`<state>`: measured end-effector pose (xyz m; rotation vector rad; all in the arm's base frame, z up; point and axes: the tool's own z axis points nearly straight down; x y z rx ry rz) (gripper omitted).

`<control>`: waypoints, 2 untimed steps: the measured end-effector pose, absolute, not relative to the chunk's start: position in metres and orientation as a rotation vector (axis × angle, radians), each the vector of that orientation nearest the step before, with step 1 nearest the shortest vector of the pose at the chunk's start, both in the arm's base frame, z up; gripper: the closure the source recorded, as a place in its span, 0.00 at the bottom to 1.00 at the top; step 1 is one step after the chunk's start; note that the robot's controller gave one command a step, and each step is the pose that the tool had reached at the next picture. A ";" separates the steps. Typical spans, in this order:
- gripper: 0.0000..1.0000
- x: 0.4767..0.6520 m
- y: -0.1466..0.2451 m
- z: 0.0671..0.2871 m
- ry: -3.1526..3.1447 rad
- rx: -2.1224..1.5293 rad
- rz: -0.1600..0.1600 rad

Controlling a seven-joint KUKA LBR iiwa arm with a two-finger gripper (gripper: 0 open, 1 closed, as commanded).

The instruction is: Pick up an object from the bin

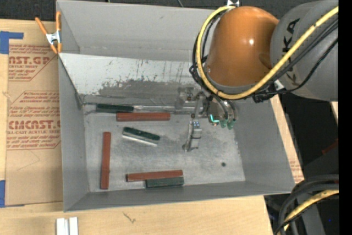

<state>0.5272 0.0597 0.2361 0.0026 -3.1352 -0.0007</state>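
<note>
Six flat bars are noted lying on the floor of the bin (225, 165).
- Dark green bar (114, 108): laid along the foot of the back wall, toward the view's left.
- Red-brown bar (143, 116): just in front of it, parallel.
- Green-and-silver bar (141, 136): mid-floor, slightly tilted, apart from the others.
- Long red-brown bar (104, 160): set front to back near the left wall.
- Front red-brown bar (154, 176) and short dark green bar (164, 183): side by side by the front wall.
</note>
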 end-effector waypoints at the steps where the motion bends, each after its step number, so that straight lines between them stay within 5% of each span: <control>1: 0.00 0.529 0.059 0.240 -3.143 0.001 -0.002; 2: 0.00 0.530 0.108 0.211 -3.146 0.060 0.000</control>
